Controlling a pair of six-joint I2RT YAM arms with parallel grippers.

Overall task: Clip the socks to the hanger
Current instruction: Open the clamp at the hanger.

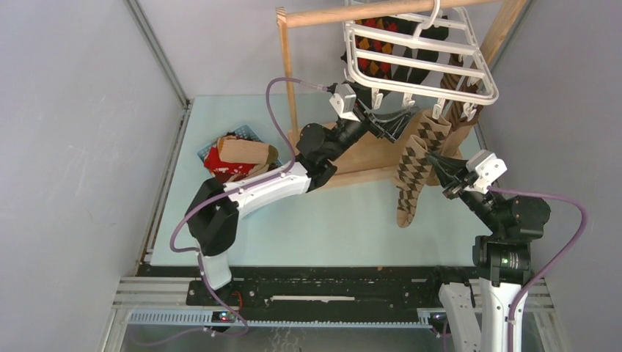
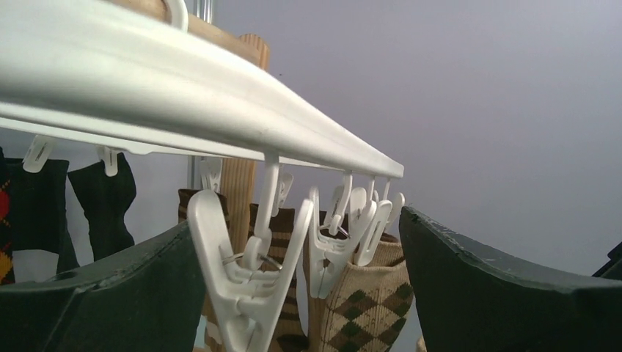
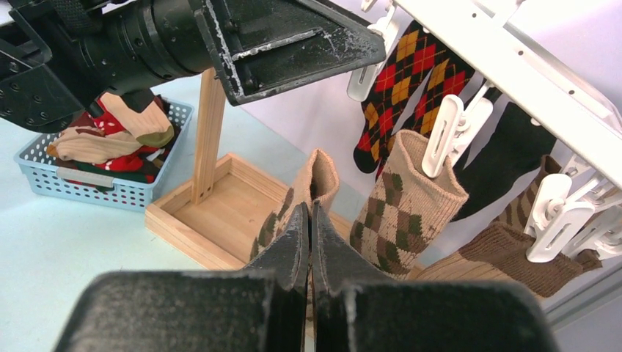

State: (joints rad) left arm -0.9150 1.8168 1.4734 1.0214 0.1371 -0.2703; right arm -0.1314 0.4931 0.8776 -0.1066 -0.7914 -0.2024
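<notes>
Hanger: the hanger [image 2: 183, 95] hangs from the wooden rail [image 1: 352, 13] and sits tilted in my top view.
Left gripper: I have the left gripper [image 1: 405, 123] raised just under the hanger's near edge with its jaws spread wide. Its fingers [image 2: 110, 293] flank several clips, and I cannot tell whether either finger touches them.
Right gripper: the right gripper [image 1: 434, 161] is pinched tight on the cuff of a loose argyle sock [image 3: 319, 176], brown and tan. The sock dangles from the fingertips above the table [image 1: 330, 220], below the hanger's near edge.
Clipped socks: a second brown argyle sock [image 3: 403, 205] hangs from a clip just beside the held one. Behind it I make out a red-orange-black argyle sock [image 3: 400, 81], black socks [image 3: 506, 147] and a plain brown sock [image 3: 506, 253].
Basket: the blue basket [image 3: 44, 187] stands on the table to the left of the stand's base tray [image 3: 220, 213]. It holds piled socks [image 3: 110, 139] in tan and red.
</notes>
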